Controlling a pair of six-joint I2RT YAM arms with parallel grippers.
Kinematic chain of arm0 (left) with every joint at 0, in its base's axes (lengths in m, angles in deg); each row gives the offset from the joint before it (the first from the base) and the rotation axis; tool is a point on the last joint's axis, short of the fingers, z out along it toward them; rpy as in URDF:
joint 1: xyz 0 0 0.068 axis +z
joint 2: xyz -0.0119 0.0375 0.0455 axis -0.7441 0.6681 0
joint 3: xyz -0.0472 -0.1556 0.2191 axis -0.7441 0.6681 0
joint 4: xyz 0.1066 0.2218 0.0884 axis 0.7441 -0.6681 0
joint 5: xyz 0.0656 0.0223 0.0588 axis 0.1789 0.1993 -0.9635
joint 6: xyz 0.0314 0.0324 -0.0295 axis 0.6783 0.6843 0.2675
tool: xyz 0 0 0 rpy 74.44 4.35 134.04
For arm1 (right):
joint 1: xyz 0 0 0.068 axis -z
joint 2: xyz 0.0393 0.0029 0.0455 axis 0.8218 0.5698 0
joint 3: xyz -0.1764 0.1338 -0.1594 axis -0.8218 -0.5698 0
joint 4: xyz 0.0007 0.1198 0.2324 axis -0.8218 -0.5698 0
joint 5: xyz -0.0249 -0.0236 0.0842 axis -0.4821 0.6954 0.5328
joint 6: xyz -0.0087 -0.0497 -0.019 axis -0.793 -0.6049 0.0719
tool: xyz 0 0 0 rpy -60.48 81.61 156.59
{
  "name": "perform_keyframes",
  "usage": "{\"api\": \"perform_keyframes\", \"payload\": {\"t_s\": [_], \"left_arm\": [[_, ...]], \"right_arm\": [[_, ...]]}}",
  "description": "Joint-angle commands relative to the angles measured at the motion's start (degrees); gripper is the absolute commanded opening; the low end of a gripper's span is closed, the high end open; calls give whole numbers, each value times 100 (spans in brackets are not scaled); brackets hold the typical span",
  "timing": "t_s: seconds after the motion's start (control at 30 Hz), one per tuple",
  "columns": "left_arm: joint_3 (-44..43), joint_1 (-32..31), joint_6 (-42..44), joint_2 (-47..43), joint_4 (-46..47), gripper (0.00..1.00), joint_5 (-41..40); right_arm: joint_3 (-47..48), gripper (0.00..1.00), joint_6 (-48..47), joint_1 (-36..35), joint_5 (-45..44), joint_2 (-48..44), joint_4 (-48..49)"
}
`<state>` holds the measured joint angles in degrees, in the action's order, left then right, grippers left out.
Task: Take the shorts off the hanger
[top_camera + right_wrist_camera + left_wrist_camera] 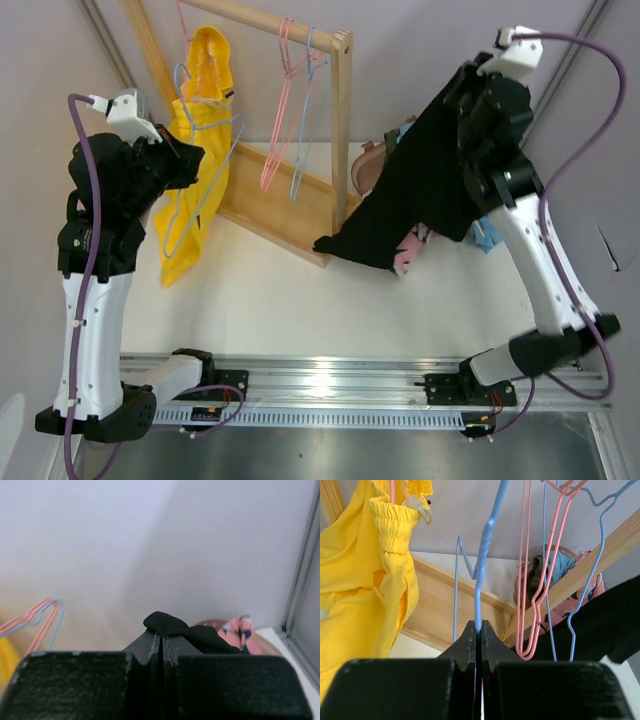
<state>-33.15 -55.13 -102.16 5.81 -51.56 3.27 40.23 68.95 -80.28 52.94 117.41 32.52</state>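
Note:
The black shorts point(400, 205) hang free of any hanger, from my right gripper point(452, 100) down to the table by the rack's foot. In the right wrist view that gripper point(161, 636) is shut on a bunch of the black cloth point(172, 624). My left gripper point(195, 160) is shut on the wire of a bare blue hanger point(222, 165), held in front of a yellow garment point(205, 70). In the left wrist view the jaws point(478, 627) pinch the blue hanger point(485, 550), and the shorts point(607, 625) show at the right.
A wooden clothes rack point(343, 110) stands at the back, with pink and blue hangers point(290, 110) on its rod. A pile of pink and blue clothes point(410, 252) and a brown object point(365, 170) lie behind the shorts. A metal rail point(320, 385) runs along the near edge.

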Motion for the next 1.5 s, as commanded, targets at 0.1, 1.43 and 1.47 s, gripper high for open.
{"api": "perform_keyframes", "payload": {"t_s": [0.1, 1.43, 1.47], "left_arm": [[-291, 19, 179, 174, 339, 0, -213], [-3394, -640, 126, 3559, 752, 0, 1458], [-3394, -640, 143, 3497, 717, 2, 1396]], "right_arm": [[1765, 0, -58, 928, 1680, 2315, 221], [-6125, 99, 2596, -873, 133, -2577, 715], [-6143, 99, 2596, -882, 133, -2595, 695]]}}
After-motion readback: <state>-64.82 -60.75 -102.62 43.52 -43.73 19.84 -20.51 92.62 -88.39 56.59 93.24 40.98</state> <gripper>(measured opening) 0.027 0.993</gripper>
